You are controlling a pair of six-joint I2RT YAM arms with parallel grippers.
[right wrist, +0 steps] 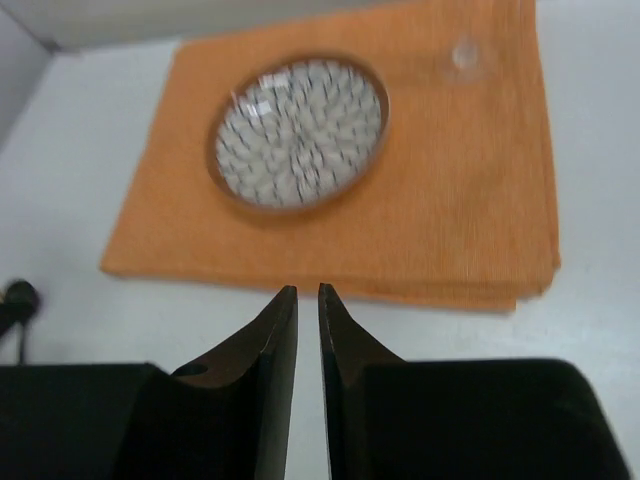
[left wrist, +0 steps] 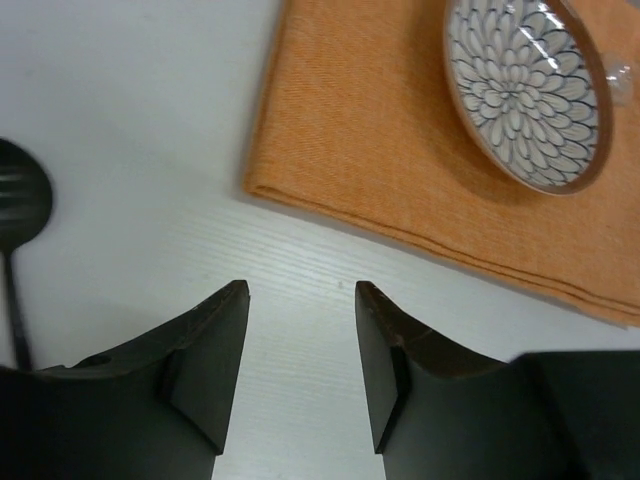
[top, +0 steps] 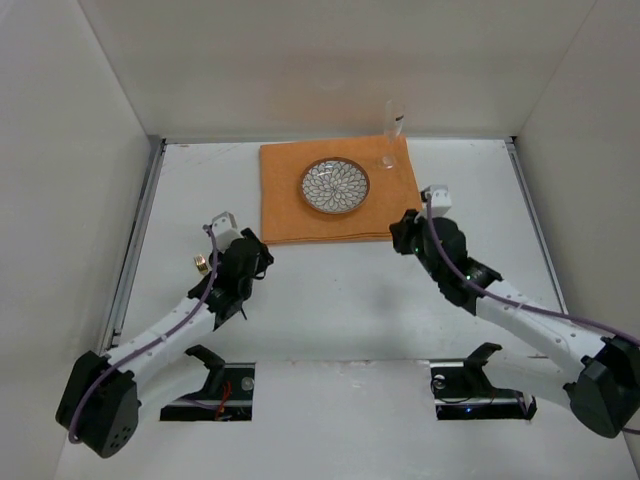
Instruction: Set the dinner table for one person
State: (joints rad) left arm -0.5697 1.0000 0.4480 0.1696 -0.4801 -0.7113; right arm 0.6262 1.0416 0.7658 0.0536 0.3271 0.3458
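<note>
A: Orange mat (top: 290,215) at upper centre of the overhead frame, lying flat, with a round petal-patterned plate (top: 335,186) sitting on it

B: And a clear glass (top: 391,135) standing upright on the mat's upper right corner, just beside that plate

A: Left wrist view?

B: A black utensil (left wrist: 20,200) at the left edge, apart from the mat

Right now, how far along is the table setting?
Done: the orange mat is laid on the dinner table, with the patterned plate on it and a clear glass at its far right corner. In hand: nothing; the left gripper is open, the right gripper shut and empty. Left: a dark utensil lies off the mat.
</note>
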